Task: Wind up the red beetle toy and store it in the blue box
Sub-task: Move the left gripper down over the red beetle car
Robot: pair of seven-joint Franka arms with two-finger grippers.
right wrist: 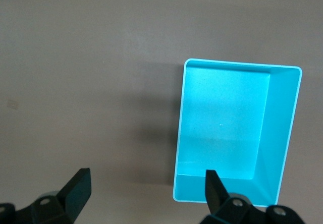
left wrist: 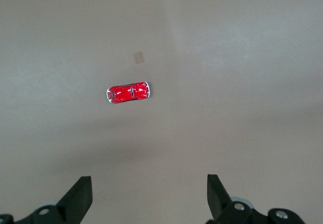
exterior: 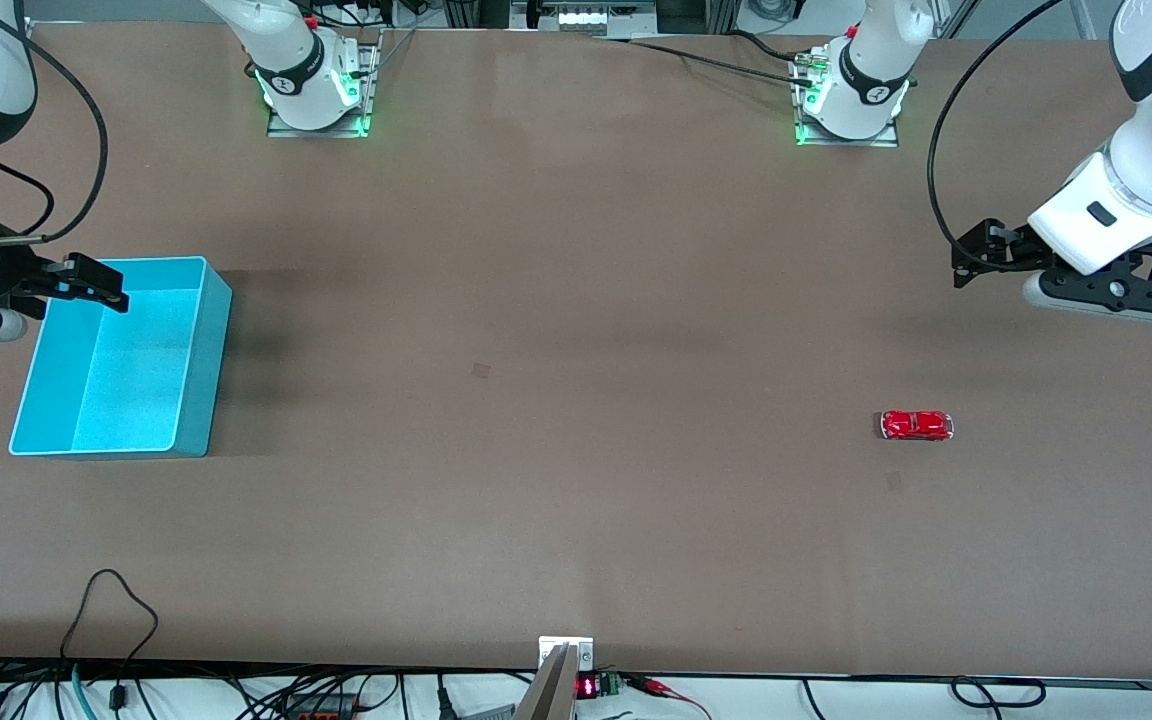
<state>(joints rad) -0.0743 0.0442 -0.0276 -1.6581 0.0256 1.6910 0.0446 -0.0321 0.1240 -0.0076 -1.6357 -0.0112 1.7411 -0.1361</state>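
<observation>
1. Two arms hang above the brown surface [exterior: 556, 300], one at each end, and neither holds anything.
2. The red beetle toy [exterior: 917, 425] sits on its wheels on the bare surface toward the left arm's end, well in from that edge and about midway between the robots' edge and the front camera's edge. Its length runs along the surface's long direction.
3. The left gripper [exterior: 976, 262] hovers over the surface near the left arm's end, its jaws spread wide; in the left wrist view the toy [left wrist: 128, 92] lies apart from the fingertips [left wrist: 81, 193].
4. The blue box [exterior: 198, 370] stands open-topped close to the edge at the right arm's end, nothing in it.
5. The right gripper [exterior: 91, 283] hangs over the box's corner nearest the robots, jaws wide apart, with the box [right wrist: 282, 133] visible below them in the right wrist view.
</observation>
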